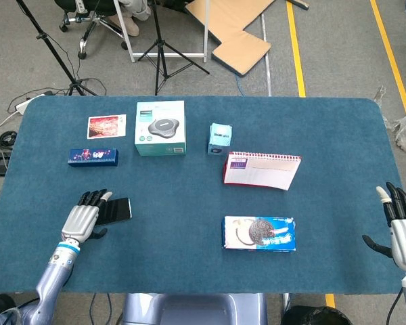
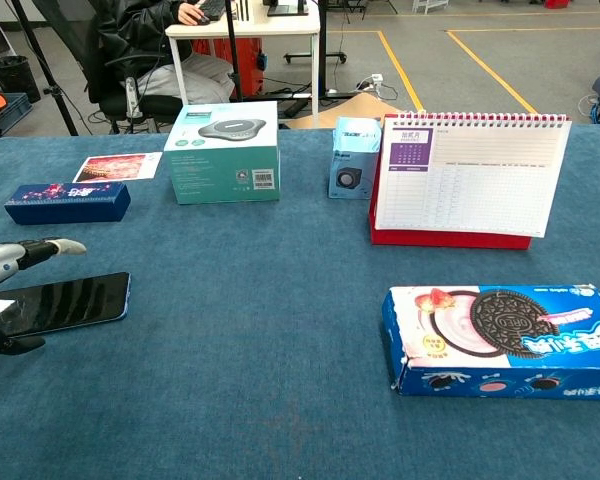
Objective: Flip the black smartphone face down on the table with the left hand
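Observation:
The black smartphone (image 1: pixel 116 209) (image 2: pixel 65 302) lies flat and screen-up on the blue table (image 1: pixel 189 257) at the front left. My left hand (image 1: pixel 84 218) (image 2: pixel 10 262) hovers over its left end with fingers spread, holding nothing; its thumb (image 2: pixel 15 344) shows below the phone's near edge. In the head view the hand hides the phone's left half. My right hand (image 1: pixel 402 223) stays open at the table's right edge, far from the phone.
Behind the phone lie a dark blue box (image 1: pixel 93 156) and a photo card (image 1: pixel 106 126). A teal speaker box (image 1: pixel 160 128), small blue box (image 1: pixel 220 138), desk calendar (image 1: pixel 260 169) and Oreo box (image 1: pixel 259 233) occupy the middle and right.

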Robot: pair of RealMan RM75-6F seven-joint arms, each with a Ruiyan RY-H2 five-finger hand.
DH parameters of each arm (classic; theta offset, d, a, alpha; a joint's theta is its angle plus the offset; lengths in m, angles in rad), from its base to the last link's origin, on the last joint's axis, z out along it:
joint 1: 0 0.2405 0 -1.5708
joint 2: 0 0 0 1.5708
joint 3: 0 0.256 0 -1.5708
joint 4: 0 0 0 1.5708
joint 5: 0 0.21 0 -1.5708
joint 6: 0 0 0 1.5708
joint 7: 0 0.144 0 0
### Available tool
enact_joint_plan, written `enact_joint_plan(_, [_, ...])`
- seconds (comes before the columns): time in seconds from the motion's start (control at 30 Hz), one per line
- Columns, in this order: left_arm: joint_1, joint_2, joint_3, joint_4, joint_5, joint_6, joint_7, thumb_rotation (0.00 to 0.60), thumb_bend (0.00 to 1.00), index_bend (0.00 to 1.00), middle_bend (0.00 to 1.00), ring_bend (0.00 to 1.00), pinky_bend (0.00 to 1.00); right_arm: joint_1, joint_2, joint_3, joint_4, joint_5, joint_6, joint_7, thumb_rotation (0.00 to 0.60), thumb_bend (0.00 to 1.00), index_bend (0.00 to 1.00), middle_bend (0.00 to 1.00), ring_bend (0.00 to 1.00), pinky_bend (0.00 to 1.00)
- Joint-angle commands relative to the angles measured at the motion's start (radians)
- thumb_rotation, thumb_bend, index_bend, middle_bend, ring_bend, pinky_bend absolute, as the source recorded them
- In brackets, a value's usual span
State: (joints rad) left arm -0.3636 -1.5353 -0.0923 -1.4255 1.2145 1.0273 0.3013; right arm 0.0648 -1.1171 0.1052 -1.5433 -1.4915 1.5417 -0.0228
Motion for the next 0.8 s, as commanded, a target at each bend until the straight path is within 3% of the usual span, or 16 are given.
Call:
enact_joint_plan(0.03, [-0.011,-0.01,-0.005,0.02,-0.016,-0.021,-0.02,0.6,0.29,0.0,0.0,0.0,0.0,0.001,0.001,0.001,0.001,0.005,-0.004,0.003,0.6,0.0,0.0,0.0,0.0,0.0])
enact_joint_plan(0.4, [-0.047,-0.035,-0.026,0.072,-0.061,-0.06,-0.029,0.6,0.29,0.0,0.0,0.0,0.0,-0.001,0.006,0.006,-0.001,0.019,-0.009,0.009,0.6,0.0,0.0,0.0,0.0,0.0])
enact_joint_plan(0.8, [-0.066,-0.062,-0.013,0.111,-0.099,-0.085,-0.014,0.6,0.3,0.0,0.0,0.0,0.0,0.0,0.009,0.009,0.002,0.028,-0.016,0.022,0.6,0.0,0.0,0.0,0.0,0.0])
